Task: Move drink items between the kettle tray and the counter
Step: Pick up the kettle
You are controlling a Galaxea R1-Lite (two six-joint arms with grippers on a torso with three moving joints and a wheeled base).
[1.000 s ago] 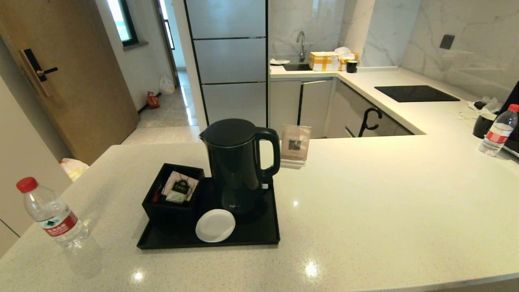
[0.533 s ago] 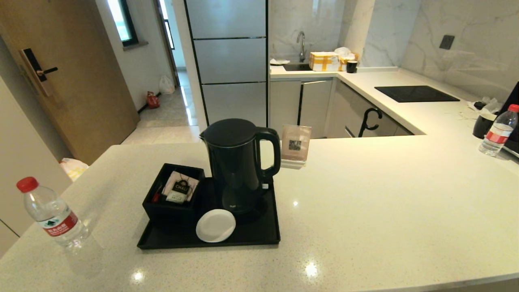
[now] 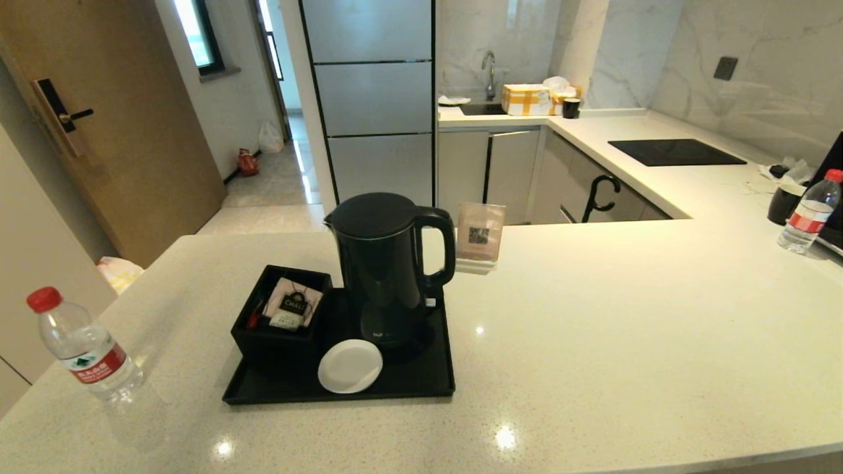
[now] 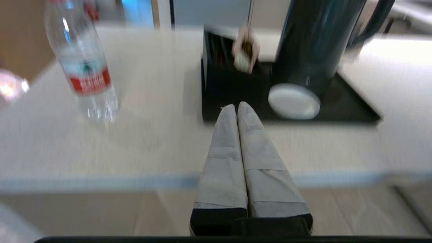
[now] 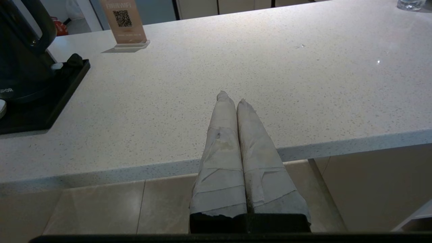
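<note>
A tall black kettle [image 3: 388,266] stands on the flat black tray [image 3: 421,382] in the middle of the pale speckled counter [image 3: 593,342]. A clear water bottle [image 3: 85,349] with red cap and red label stands on the counter far left of the tray; the left wrist view shows this bottle [image 4: 82,64] too. My left gripper [image 4: 237,107] is shut and empty, held off the counter's near edge, pointing at the tray's front. My right gripper [image 5: 232,98] is shut and empty over the counter's near edge, right of the tray [image 5: 44,108]. Neither gripper shows in the head view.
On the tray sit a black box of tea sachets [image 3: 280,309] and a round white coaster [image 3: 350,366]. A QR sign stand [image 3: 479,237] is behind the kettle. A second bottle [image 3: 809,214] and a dark cup [image 3: 785,201] stand far right, a black hob [image 3: 675,151] beyond.
</note>
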